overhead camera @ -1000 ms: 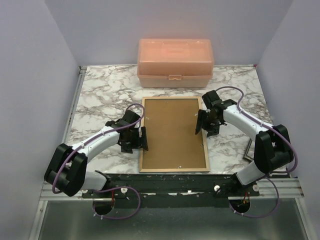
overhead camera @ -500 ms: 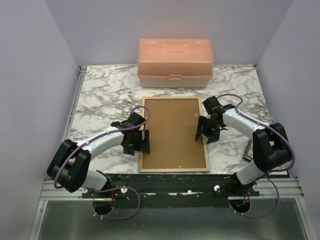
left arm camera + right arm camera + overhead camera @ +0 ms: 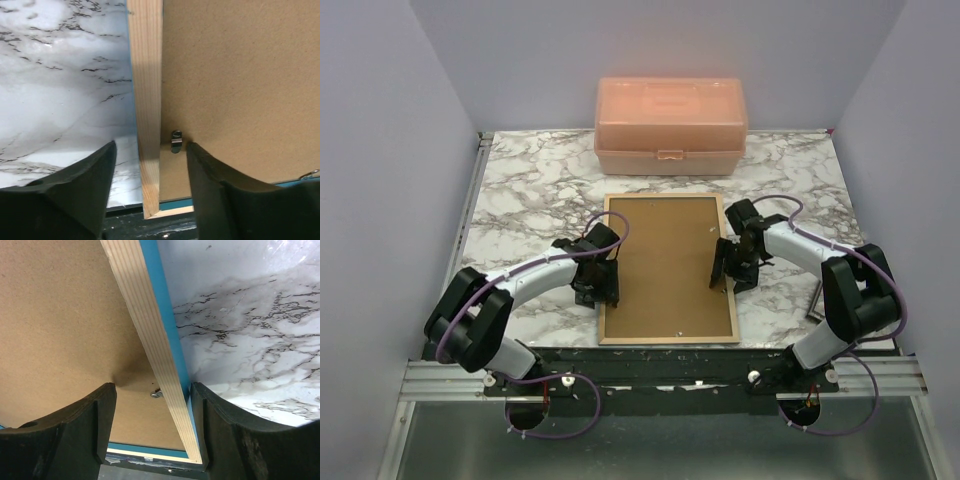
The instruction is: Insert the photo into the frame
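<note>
The frame (image 3: 665, 197) lies back-up in the middle of the table, and the brown backing board (image 3: 665, 265) fills it. The photo is hidden. My left gripper (image 3: 605, 285) is open and straddles the left wood rim (image 3: 147, 90), one finger (image 3: 90, 185) over the marble and the other over the board beside a metal clip (image 3: 176, 141). My right gripper (image 3: 725, 268) is open and straddles the right rim (image 3: 145, 340). Its outer finger (image 3: 220, 430) is close against the rim's blue side (image 3: 162, 305), and a clip (image 3: 156, 394) lies between the jaws.
A closed peach plastic box (image 3: 670, 125) stands at the back of the marble table (image 3: 520, 200). A small grey object (image 3: 815, 300) lies at the right edge by the right arm. The frame's near rim lies along the table's black front rail (image 3: 670, 355).
Both grippers are over the frame's side rims: the left one has hardly shifted, the right one has moved nearer and slightly left. The frame has not moved.
</note>
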### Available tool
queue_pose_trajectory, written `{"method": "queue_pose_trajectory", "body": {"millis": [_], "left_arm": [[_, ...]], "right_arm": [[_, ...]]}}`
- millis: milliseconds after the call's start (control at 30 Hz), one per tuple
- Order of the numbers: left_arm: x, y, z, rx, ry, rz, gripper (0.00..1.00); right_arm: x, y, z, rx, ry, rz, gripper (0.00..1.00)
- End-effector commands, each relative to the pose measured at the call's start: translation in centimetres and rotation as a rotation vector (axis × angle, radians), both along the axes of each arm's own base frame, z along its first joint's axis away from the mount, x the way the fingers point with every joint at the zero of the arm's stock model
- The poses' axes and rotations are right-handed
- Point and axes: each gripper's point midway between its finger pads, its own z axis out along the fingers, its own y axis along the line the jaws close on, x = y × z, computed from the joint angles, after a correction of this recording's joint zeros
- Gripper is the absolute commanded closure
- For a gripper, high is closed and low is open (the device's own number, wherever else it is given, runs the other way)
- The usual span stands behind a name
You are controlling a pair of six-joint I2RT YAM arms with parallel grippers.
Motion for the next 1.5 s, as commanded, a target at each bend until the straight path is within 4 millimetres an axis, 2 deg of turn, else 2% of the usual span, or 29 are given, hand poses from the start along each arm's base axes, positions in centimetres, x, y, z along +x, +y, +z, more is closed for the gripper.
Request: {"method": "queue_pose_trajectory", "body": {"millis": [0,67,200,233,600,667,733,800,833,933,1133,1333,1467], "left_arm": [[1.2,-0.4,-1.4,0.034,-0.036,-0.002,0.47],[1.1,-0.4,-1.5,0.044,-0.032,-0.004,0.6],[1.1,-0.5,-1.5,0.045,-0.032,-0.014,0.97],[1.1,-0.6,-1.4,0.043,-0.035,-0.017,1.0],[1.0,-0.7,-0.1,0.015,-0.068,-0.029,1.0],[0.9,-0.7,0.3,0.005,-0.074,-0.026,0.79],[0.8,-0.8,0.9,-0.012,-0.089,-0.023,0.46],[0.6,-0.9,1.4,-0.032,-0.098,-0.015,0.28],[0.6,-0.9,1.6,-0.042,-0.103,-0.014,0.24],[0.8,-1.4,2.2,-0.071,-0.113,-0.016,0.18],[2.0,-3.1,2.7,-0.135,-0.106,-0.023,0.17],[2.9,-4.1,1.5,-0.14,-0.068,-0.022,0.17],[2.6,-4.1,1.0,-0.141,-0.055,-0.029,0.19]], "right_arm": [[-0.4,0.1,-0.8,0.013,0.022,-0.005,0.32],[-0.5,0.1,-1.0,0.014,0.026,-0.004,0.33],[-0.5,0.0,-1.0,0.013,0.027,-0.001,0.32],[-0.4,0.0,-1.0,0.012,0.025,-0.001,0.32],[0.9,0.9,0.4,0.05,-0.007,0.002,0.32],[1.3,1.0,1.0,0.062,-0.017,0.002,0.33],[1.9,1.1,1.5,0.077,-0.028,0.0,0.32],[2.4,1.0,1.8,0.088,-0.037,-0.005,0.31],[2.6,0.7,1.9,0.085,-0.039,-0.009,0.29],[3.4,-0.2,2.1,0.089,-0.048,-0.028,0.25],[4.7,-1.6,1.6,0.095,-0.054,-0.057,0.19],[5.8,-0.6,0.5,0.144,-0.039,-0.014,0.19],[5.5,0.4,0.4,0.191,-0.02,0.004,0.19]]}}
